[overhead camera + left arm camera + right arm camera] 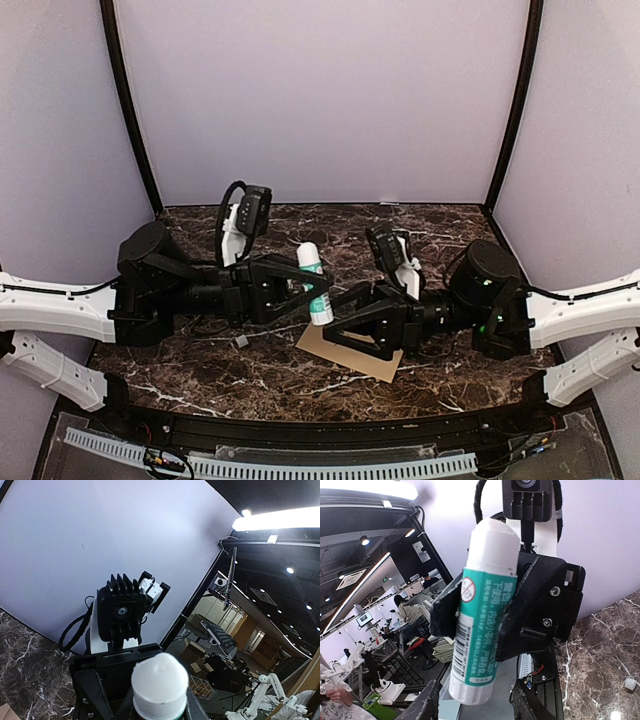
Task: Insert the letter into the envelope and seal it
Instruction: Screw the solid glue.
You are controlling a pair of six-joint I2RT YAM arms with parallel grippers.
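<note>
Where the 2 arms meet above the bench (250, 385), the left tool (300, 290) is clamped on a glue stick (477, 630), held with its white cap upward. The right tool (475, 705) stands open, 1 finger on each side of the stick's lower end with a gap showing. The envelope (345, 360) lies flat on the bench beneath the right tool, partly hidden by it

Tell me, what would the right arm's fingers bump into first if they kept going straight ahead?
Most likely the glue stick. The left fingers hold it directly ahead, and its lower end sits between the open right fingers, seemingly without touching them.
</note>
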